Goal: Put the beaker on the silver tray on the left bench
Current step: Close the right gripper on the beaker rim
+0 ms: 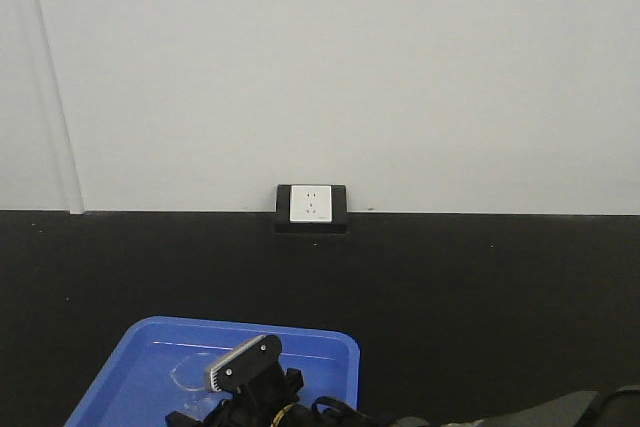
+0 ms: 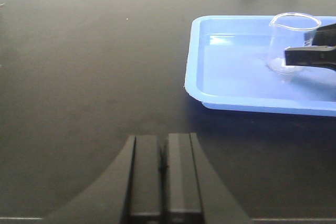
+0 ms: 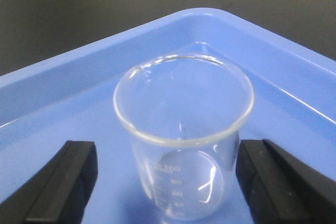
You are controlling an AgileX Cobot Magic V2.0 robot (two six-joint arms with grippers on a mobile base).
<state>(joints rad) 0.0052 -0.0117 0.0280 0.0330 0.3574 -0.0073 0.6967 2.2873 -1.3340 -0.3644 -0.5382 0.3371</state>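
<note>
The beaker is standing upright on the smooth floor of the blue tray, a glossy plastic dish with rounded corners and a sloping raised rim. It is a small clear glass cylinder with a thick flared lip, and faint white printed marks, a "100" among them, are showing on its wall. The glass is throwing soft highlights onto the tray floor around it.

The right gripper is reaching into the tray with its claw spread wide. Its two matte black fingers are sitting on either side of the beaker, low against its wall. A band of blue is showing between the glass and the finger on the picture's left. The other finger is lying just beside the glass, and whether it is touching cannot be told. The claw is holding nothing.

Seen from the left wrist, the beaker is standing inside the tray with its pour lip turned toward the tray's outer rim, and one black finger is crossing in front of it.

The left gripper is hanging outside the tray, off one rounded corner, over the matte black worktop. Its flat rectangular fingers are pressing together with nothing between them.

Beyond the tray's far rim, a black-and-white socket box is sitting where the worktop meets the plain white wall.
</note>
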